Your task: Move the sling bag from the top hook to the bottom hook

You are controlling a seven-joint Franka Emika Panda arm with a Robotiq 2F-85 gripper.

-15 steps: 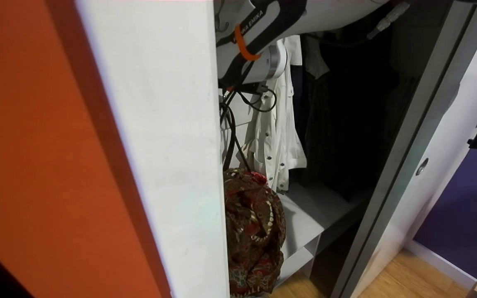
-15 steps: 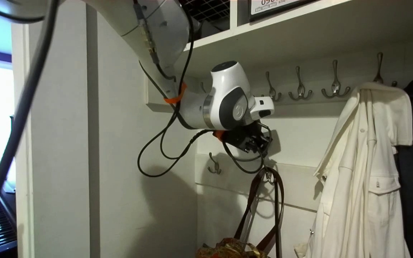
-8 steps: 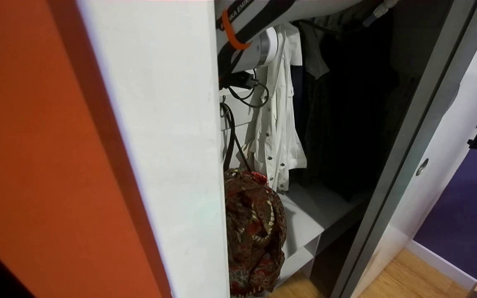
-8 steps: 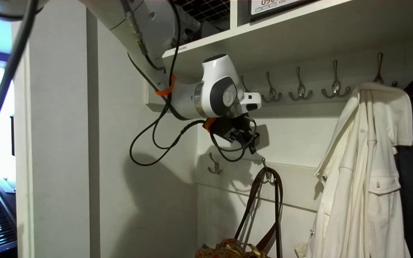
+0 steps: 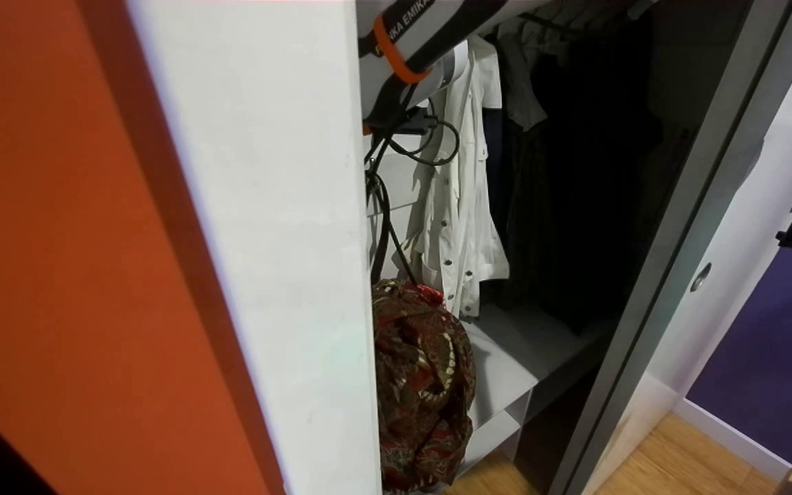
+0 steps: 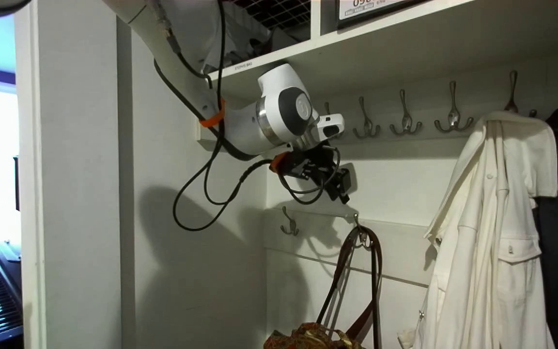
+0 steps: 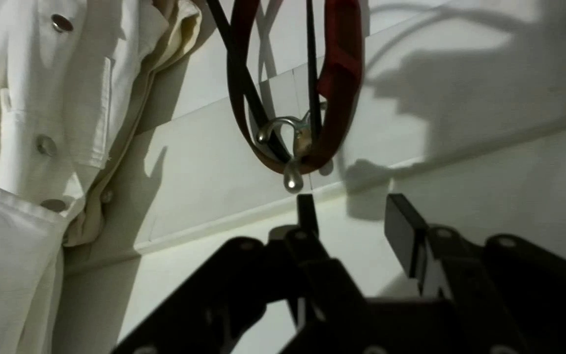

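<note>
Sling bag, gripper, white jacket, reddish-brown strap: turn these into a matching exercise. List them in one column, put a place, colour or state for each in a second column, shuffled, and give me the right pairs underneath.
Things
1. Gripper
2. Sling bag
3. White jacket
4. Reddish-brown strap

Places, colours, states
a. hangs from an upper-row hook
b. looped over a lower-row hook
c. open, grasping nothing
d. patterned in brown and red

Right pairs: 1-c, 2-d, 3-a, 4-b
</note>
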